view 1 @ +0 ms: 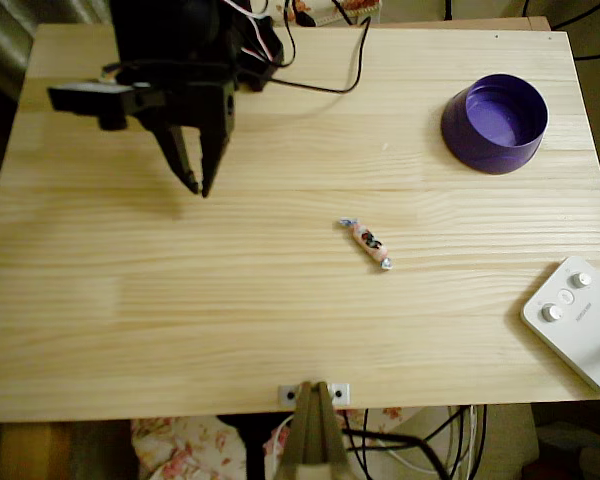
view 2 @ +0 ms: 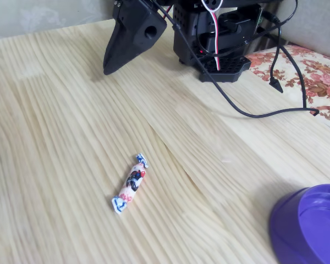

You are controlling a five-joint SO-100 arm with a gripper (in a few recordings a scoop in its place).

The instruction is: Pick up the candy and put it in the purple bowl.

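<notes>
The candy [view 1: 366, 243], a small pink-orange wrapped sweet with dark markings and twisted bluish ends, lies flat near the middle of the wooden table [view 1: 130, 320]. In the fixed view the candy [view 2: 130, 183] rests alone on the boards. The purple bowl [view 1: 495, 122] stands upright and empty at the table's far right; its rim [view 2: 313, 228] shows at the lower right of the fixed view. My black gripper [view 1: 198, 189] hangs above the far left of the table, well left of the candy, fingertips together and holding nothing. In the fixed view the gripper [view 2: 107, 70] points down at the boards.
A white device with round knobs [view 1: 580, 320] sits at the table's near right corner. The arm's base [view 2: 220, 38] and a black cable [view 2: 253, 113] occupy the far edge. A clamp [view 1: 314, 395] sits at the near edge.
</notes>
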